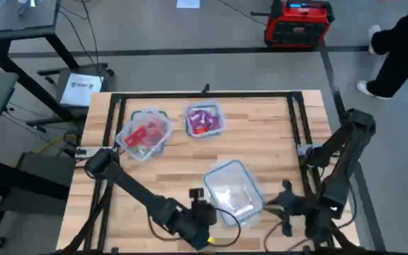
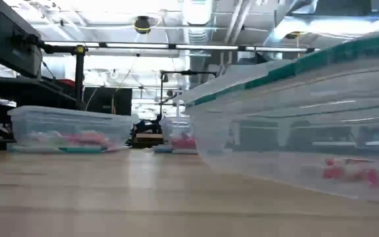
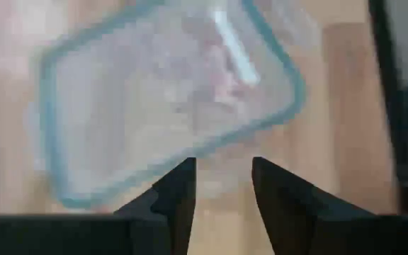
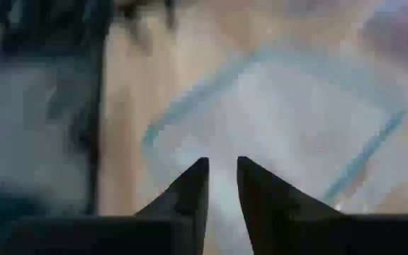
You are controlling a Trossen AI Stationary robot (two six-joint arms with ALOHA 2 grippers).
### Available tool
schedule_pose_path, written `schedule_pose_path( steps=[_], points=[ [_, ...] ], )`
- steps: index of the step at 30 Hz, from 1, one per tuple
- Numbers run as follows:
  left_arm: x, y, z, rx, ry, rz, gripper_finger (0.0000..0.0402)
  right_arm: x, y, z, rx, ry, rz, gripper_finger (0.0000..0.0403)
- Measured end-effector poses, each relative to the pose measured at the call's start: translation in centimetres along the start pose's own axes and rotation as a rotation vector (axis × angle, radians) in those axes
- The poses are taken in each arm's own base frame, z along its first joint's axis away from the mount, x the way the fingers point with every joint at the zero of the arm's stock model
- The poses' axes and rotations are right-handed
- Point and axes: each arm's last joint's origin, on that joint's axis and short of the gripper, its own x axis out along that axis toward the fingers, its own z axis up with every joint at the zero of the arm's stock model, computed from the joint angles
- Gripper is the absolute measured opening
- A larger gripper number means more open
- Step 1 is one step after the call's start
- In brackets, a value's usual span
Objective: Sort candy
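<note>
1. Three clear tubs sit on the wooden counter (image 1: 168, 166) in the high view. The left far tub (image 1: 144, 133) holds red candy (image 1: 146, 134). Just beside it, the smaller far tub (image 1: 204, 120) holds pink and purple candy (image 1: 204, 122). The near tub (image 1: 234, 191) lies tilted at the front, well apart from the other two. The left pincer (image 1: 198, 195) is at this tub's left edge, and the right pincer (image 1: 283, 197) is just beside its right edge. A red case (image 1: 297, 23) stands on the floor beyond the counter, and a person's dark leg (image 1: 402, 49) shows at the upper right.

2. In the low view, the near tub (image 2: 308, 125) fills the right side, with a few red pieces (image 2: 351, 172) at its bottom. Farther back are the left far tub (image 2: 68, 130) with red candy and the smaller tub (image 2: 179, 135).

3. In the left wrist view, the left pincer (image 3: 223, 191) has its dark fingers (image 3: 179, 195) spread apart with nothing between them, pointing at the near tub's bluish rim (image 3: 83, 202). A faint pinkish patch shows inside the tub.

4. In the right wrist view, the right pincer (image 4: 222, 185) has its fingers (image 4: 190, 195) only narrowly parted, with nothing gripped, over the near tub (image 4: 282, 120).
</note>
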Motion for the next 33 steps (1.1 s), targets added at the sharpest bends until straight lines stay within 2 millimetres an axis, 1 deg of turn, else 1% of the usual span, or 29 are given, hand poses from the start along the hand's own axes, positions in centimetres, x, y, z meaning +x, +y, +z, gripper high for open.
schedule_pose_path(
  steps=[2, 4, 6, 7, 10, 13, 17, 19, 21, 25, 28, 30, 33],
  points=[
    [1.0, 1.6, 0.3, 0.024, 0.020, 0.030, 0.0122, 2.1, -0.4, 0.4, -0.010, -0.016, -0.083, 0.0063],
    [2.5, 3.1, 0.1, 0.040, 0.062, 0.020, 0.0117, 4.6, -0.7, 0.3, -0.001, -0.005, -0.154, 0.0063],
    [4.1, 4.1, -0.5, 0.033, 0.090, -0.025, 0.0111, 6.7, -0.8, -0.1, 0.000, 0.002, -0.205, 0.0063],
    [4.9, 4.5, -1.1, 0.030, 0.107, -0.046, 0.0108, 7.4, -0.7, -0.4, -0.004, 0.003, -0.218, 0.0063],
    [6.5, 5.3, -3.4, 0.046, 0.177, -0.054, 0.0099, 8.9, -0.5, -1.0, 0.006, 0.001, -0.240, 0.0063],
    [7.0, 6.2, -4.4, 0.040, 0.154, -0.056, 0.0096, 10.3, -0.2, -2.0, 0.022, 0.027, -0.245, 0.0063],
    [7.6, 7.0, -5.0, 0.015, 0.110, -0.095, 0.0095, 11.8, -0.1, -4.4, 0.050, 0.116, -0.261, 0.0063],
    [7.4, 7.1, -4.9, -0.030, 0.110, -0.127, 0.0095, 12.0, -0.1, -4.9, 0.055, 0.137, -0.263, 0.0063],
    [7.3, 6.8, -4.9, -0.093, 0.115, -0.147, 0.0095, 12.0, 0.0, -5.0, 0.038, 0.159, -0.258, 0.0063],
    [7.1, 5.6, -4.4, -0.274, 0.062, -0.222, 0.0095, 11.2, -0.5, -4.2, -0.089, 0.227, -0.232, 0.0064],
    [7.0, 4.9, -3.9, -0.313, 0.012, -0.285, 0.0095, 10.1, -1.2, -3.1, -0.188, 0.257, -0.215, 0.0063],
    [6.1, 5.1, -2.7, -0.284, -0.025, -0.289, 0.0095, 9.1, -1.3, -1.7, -0.184, 0.230, -0.177, 0.0063],
    [3.9, 6.1, 0.4, -0.192, -0.170, -0.279, 0.0095, 6.8, -1.4, 0.5, -0.109, 0.173, -0.107, 0.0063]
  ],
)
